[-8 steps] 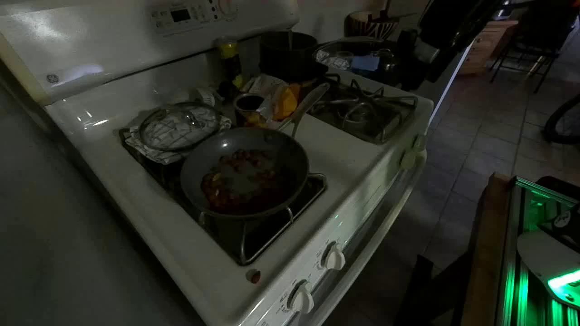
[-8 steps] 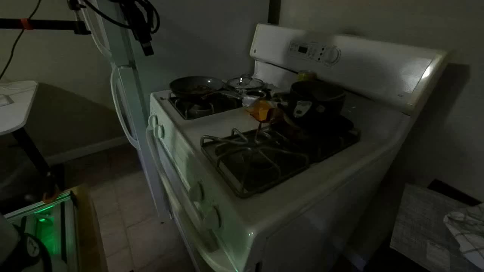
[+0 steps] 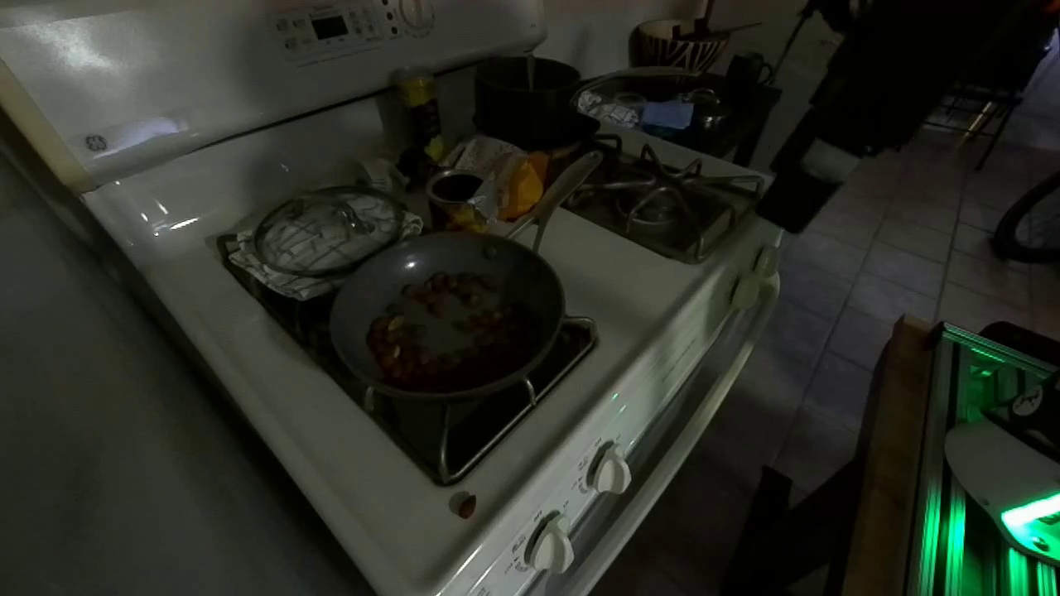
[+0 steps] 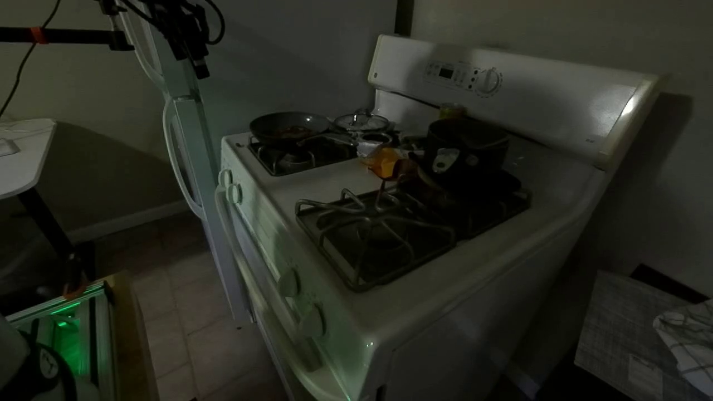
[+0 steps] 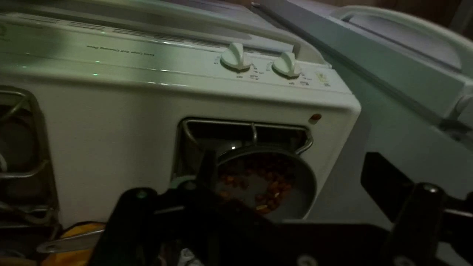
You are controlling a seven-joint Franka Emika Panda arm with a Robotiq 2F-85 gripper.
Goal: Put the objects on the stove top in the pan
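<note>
In the wrist view the gripper was spread wide, one dark finger near the middle of the frame and the other toward the right edge. The small brown piece lay right of the frame's middle and higher up, above the gap between the two fingers and apart from both. It sat on the bare white enamel of the stove top, just beside a corner of the burner grate and near the stove top's rounded corner. The pan showed below the piece in that frame, with brown bits scattered in it; the gripper hid its left and lower parts.

In an exterior view, the gripper hung dark at the upper right, and the small brown piece was well apart from it, at the bottom and left of the middle, near a white knob. The pan rested on the burner grate above the piece in the frame, its handle slanting to the upper right.

In an exterior view, the gripper was at the upper left, higher than the pan and apart from it. A dark speck on the stove top's left corner, lower and to the right of the gripper, was too small to make out.
</note>
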